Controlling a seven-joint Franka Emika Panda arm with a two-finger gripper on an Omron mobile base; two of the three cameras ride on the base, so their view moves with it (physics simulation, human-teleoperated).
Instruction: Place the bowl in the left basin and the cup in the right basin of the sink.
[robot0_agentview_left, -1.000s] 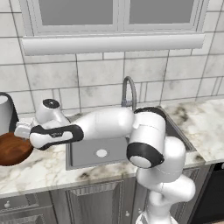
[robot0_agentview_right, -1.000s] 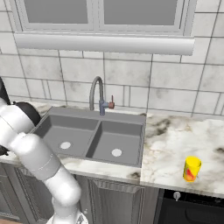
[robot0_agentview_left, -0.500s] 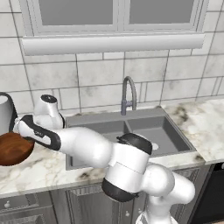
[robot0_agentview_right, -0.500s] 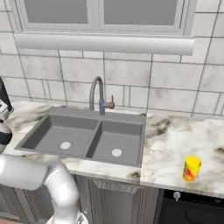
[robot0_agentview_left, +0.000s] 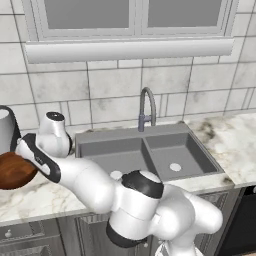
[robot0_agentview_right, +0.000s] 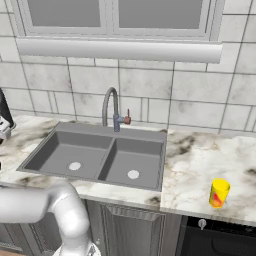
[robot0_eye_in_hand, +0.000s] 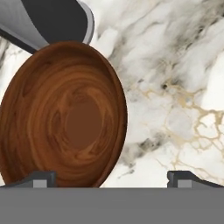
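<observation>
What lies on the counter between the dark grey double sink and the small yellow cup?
Nothing: in the right base view, bare marble counter separates the dark grey double sink from the small yellow cup.

reddish-brown grained bowl, yellow cup

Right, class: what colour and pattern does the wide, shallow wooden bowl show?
The wide, shallow wooden bowl is glossy reddish-brown with swirling grain, clearest in the hand view.

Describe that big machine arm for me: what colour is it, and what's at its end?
The arm is made of glossy white, rounded, tube-like segments joined by dark grey or black bands and caps. No cables show. At its end, the gripper has two small dark, blocky finger tips, seen in the hand view.
</observation>
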